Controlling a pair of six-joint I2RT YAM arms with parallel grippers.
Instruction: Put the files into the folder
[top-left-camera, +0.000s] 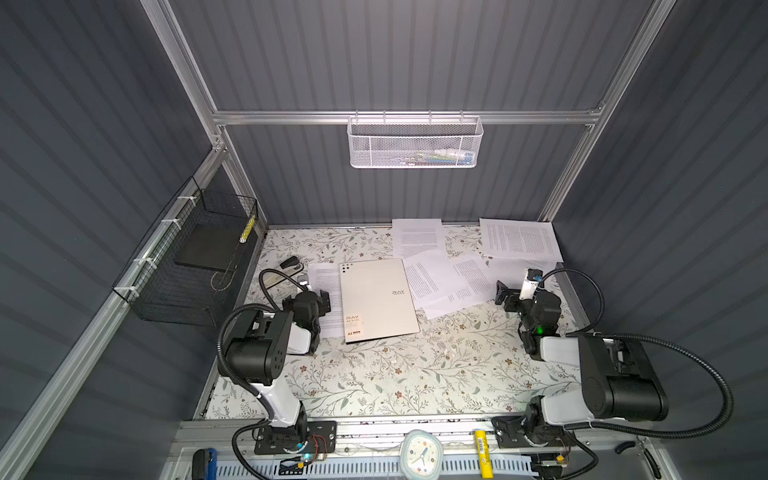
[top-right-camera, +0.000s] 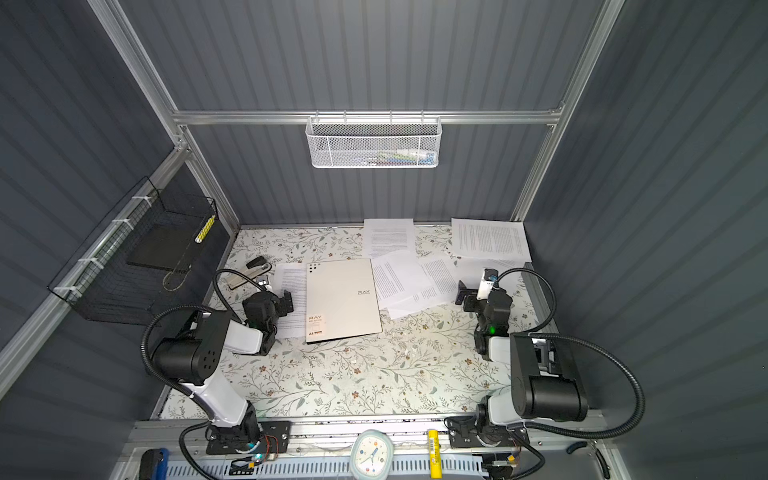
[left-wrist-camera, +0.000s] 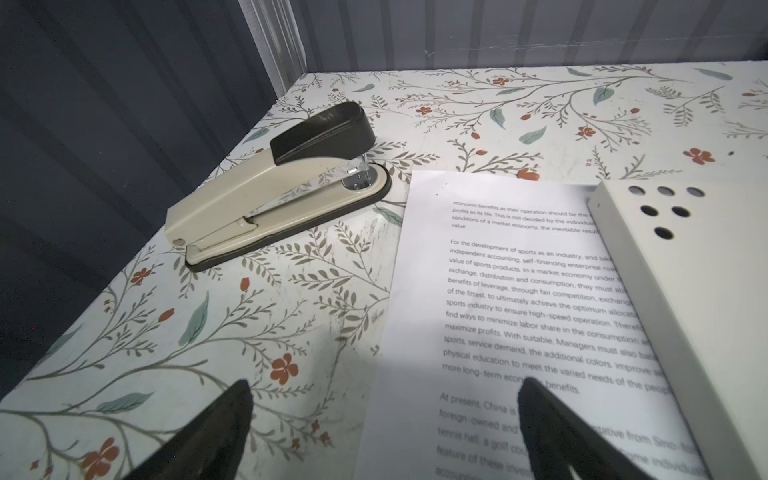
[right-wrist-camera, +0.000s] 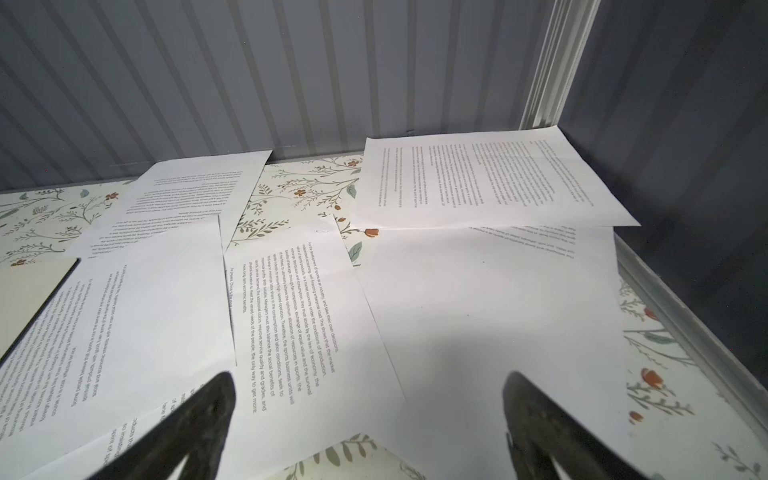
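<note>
Jaws spread wide and empty, the left gripper (left-wrist-camera: 384, 388) hangs low over the floral bench (top-left-camera: 415, 365). One fingertip (left-wrist-camera: 525, 388) is above a printed sheet (left-wrist-camera: 519, 291), the other above the bare covering. The folder (top-left-camera: 376, 299) lies closed and flat just beside this gripper, on the side toward the right gripper. Its grey-beige cover faces up, showing "RAY" lettering and corner dots, and it overlaps the right edge of that sheet. A beige-and-black stapler (left-wrist-camera: 282, 187) rests ahead of the left gripper, on the side away from the folder and apart from the paper.

The right gripper (right-wrist-camera: 368, 378) is likewise parted and holds nothing. It is poised above the files (top-left-camera: 440, 278), loose white pages of dense black text scattered before it. Overlapping pages lie directly beneath and just ahead of it, filling the space between it and the folder, and the nearest page meets the folder's edge. Two more pages lie farther ahead, with their far edges against the back wall. Every page in view lies outside the folder. Whether the left gripper's fingertips touch the paper cannot be told; the right gripper's do not.
</note>
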